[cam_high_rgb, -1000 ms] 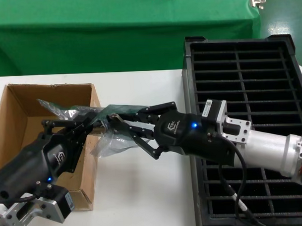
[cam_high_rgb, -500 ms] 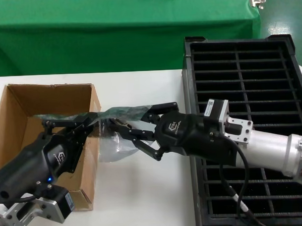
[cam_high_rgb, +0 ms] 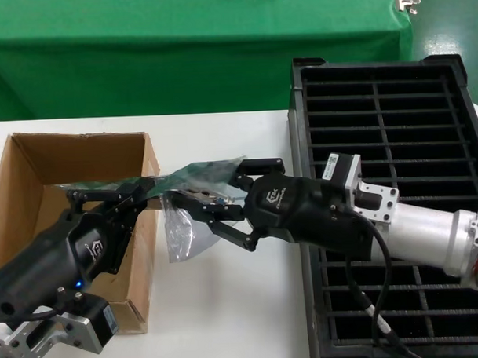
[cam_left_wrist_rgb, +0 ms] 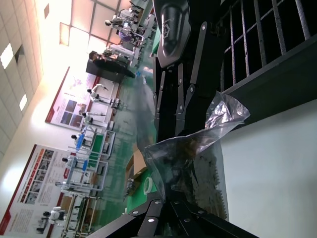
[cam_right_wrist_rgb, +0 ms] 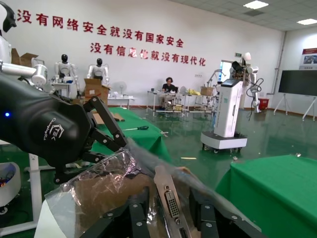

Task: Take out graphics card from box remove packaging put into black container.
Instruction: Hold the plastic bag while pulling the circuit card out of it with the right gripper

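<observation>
I have the right gripper (cam_high_rgb: 194, 198) part open around the bracket end of the graphics card (cam_high_rgb: 200, 177); in the right wrist view the silver bracket with its port sits loose between the parted black fingers (cam_right_wrist_rgb: 140, 214). Opposite it, the left gripper (cam_high_rgb: 137, 197) is closed on the far end of the antistatic bag (cam_high_rgb: 180, 230), over the right wall of the cardboard box (cam_high_rgb: 148, 162).

The card's long axis runs nearly level between the two grippers, left to right, held in the air above the white table (cam_high_rgb: 228, 305) between box and crate. Part of the green board still lies inside the bag, while loose plastic hangs down below it. My reading: the two arms need to pull apart along that axis, the right arm drawing the card toward the crate.

What I can see of the box interior holds nothing. The black slotted crate (cam_high_rgb: 298, 145) stands to the right, under the right arm; every slot I can see is vacant.
</observation>
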Robot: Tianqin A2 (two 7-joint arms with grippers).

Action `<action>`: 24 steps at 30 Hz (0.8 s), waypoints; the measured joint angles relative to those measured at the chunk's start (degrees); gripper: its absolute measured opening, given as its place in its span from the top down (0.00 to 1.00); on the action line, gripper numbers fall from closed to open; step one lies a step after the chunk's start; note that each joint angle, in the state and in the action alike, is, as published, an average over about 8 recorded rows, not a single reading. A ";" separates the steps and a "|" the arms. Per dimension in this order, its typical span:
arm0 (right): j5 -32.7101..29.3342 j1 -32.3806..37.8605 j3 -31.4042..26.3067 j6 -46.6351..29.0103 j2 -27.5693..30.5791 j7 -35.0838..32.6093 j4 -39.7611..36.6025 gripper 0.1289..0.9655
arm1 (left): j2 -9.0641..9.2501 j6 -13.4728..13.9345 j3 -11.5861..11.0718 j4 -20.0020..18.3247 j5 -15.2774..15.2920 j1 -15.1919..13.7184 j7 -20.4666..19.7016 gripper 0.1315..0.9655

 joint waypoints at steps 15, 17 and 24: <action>-0.22 0.51 -0.28 -0.41 -0.39 -0.21 -0.81 0.88 | 0.00 0.00 0.00 0.00 0.00 0.00 0.00 0.99; -0.22 0.47 -0.26 -0.42 -0.33 -0.19 -0.69 0.89 | 0.00 0.00 0.00 0.00 0.00 0.00 0.00 0.99; -0.11 0.09 -0.03 -0.48 0.36 0.31 0.70 0.93 | 0.00 0.00 0.00 0.00 0.00 0.00 0.00 0.99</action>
